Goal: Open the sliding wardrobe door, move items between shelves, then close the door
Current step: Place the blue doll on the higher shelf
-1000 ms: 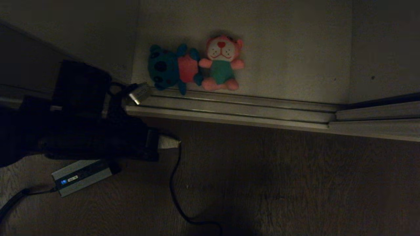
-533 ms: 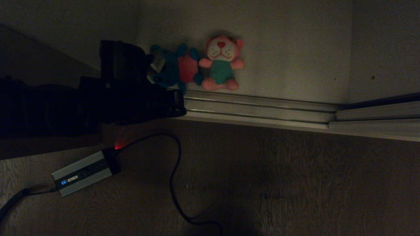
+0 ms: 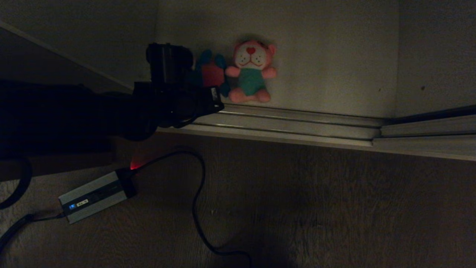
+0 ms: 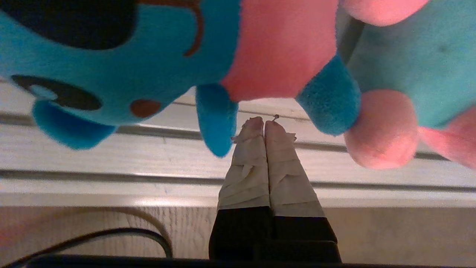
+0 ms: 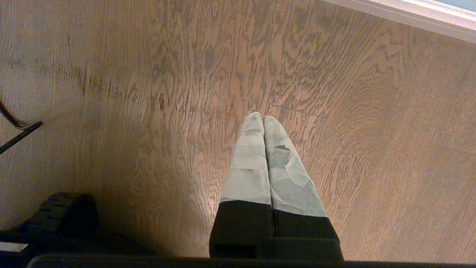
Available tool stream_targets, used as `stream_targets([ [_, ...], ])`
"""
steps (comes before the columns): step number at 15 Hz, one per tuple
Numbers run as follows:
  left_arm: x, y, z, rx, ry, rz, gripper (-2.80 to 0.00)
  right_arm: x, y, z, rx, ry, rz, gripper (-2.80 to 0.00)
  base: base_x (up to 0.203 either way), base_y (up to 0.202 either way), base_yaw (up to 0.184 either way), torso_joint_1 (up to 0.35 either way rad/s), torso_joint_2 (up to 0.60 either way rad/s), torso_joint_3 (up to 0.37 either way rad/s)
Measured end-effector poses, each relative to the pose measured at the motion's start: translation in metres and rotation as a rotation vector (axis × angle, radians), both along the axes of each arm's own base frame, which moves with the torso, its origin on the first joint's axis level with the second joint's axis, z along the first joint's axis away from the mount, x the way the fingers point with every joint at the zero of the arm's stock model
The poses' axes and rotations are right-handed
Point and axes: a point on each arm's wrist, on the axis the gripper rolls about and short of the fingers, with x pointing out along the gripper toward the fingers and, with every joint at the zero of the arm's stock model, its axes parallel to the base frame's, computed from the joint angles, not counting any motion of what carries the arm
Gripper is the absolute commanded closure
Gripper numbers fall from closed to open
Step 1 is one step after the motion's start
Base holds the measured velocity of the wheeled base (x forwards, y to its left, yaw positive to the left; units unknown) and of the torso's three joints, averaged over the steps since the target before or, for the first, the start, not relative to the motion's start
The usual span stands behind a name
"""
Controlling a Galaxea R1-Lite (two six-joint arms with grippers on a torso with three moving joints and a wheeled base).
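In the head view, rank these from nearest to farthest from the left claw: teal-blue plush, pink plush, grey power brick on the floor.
1. Teal-blue plush: right at the left claw, partly hidden behind the arm, on the off-white shelf.
2. Pink plush: beside the teal one, on its right.
3. Grey power brick: down on the wood floor, lower left.

Shelf (image 3: 327, 56): off-white board, behind ribbed metal track (image 3: 297, 126).
On shelf: teal-blue plush toy (image 3: 212, 74) and pink plush toy (image 3: 252, 70), touching side by side near track.
Floor (image 3: 334, 208): wood-grain.
On floor: grey power adapter (image 3: 93, 196), black cable (image 3: 197, 208).
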Motion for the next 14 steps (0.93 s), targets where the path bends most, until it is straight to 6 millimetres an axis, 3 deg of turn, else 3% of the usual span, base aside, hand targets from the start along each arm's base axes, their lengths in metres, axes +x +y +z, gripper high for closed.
stream_targets([
  [8,-0.001,-0.005,-0.001,0.048,-0.009,0.017,-2.80,0.000,0.000,0.000,0.000,0.000,0.000,0.00,0.000,0.000,0.000,0.000,0.00,0.000],
  [14,0.003,0.007,-0.001,0.114,-0.018,0.072,-2.80,0.000,0.000,0.000,0.000,0.000,0.000,0.00,0.000,0.000,0.000,0.000,0.00,0.000],
])
